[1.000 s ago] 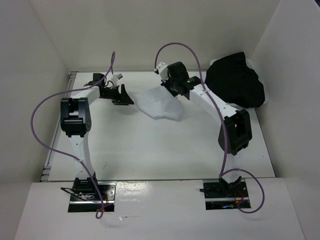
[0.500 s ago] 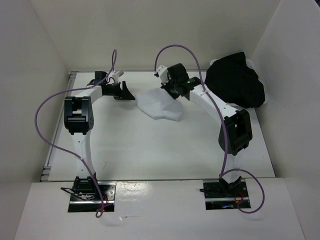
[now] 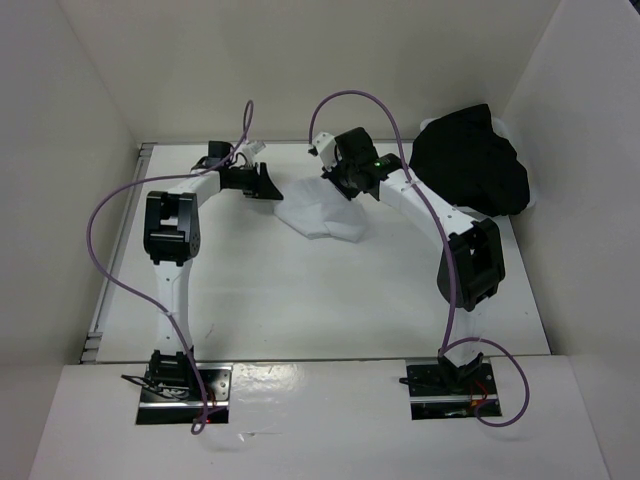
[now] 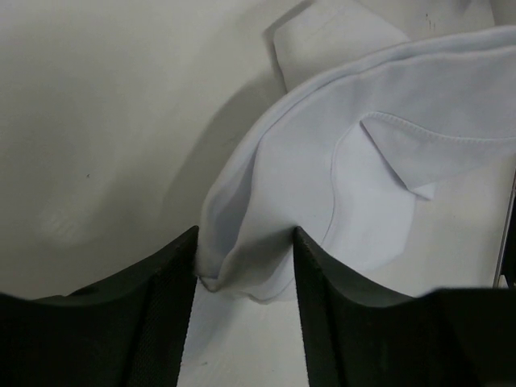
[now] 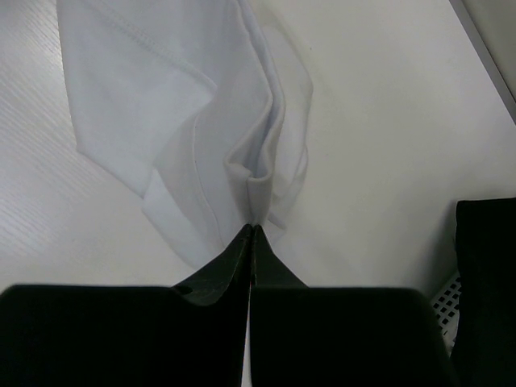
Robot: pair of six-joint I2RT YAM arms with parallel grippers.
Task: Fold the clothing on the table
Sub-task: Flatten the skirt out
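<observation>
Far across the table (image 3: 300, 300), clothing (image 3: 325, 218) crosswise.

Top view, upper centre: the upper right part of the thin white fabric garment (image 3: 322, 215) lies under the right arm's black wrist housing (image 3: 355, 168), so no grip point shows there.

Upper right: the large black crumpled garment (image 3: 470, 160) covers what it sits on. Only a pale sliver (image 3: 528, 198) shows, too small to identify.

Left wrist view: the white garment runs off the top and right edges. A thin dark strip (image 4: 508, 234) at the right edge is cut off and unidentifiable.

Right wrist view, lower right: a grey perforated plastic piece (image 5: 446, 300) is mostly out of frame.
</observation>
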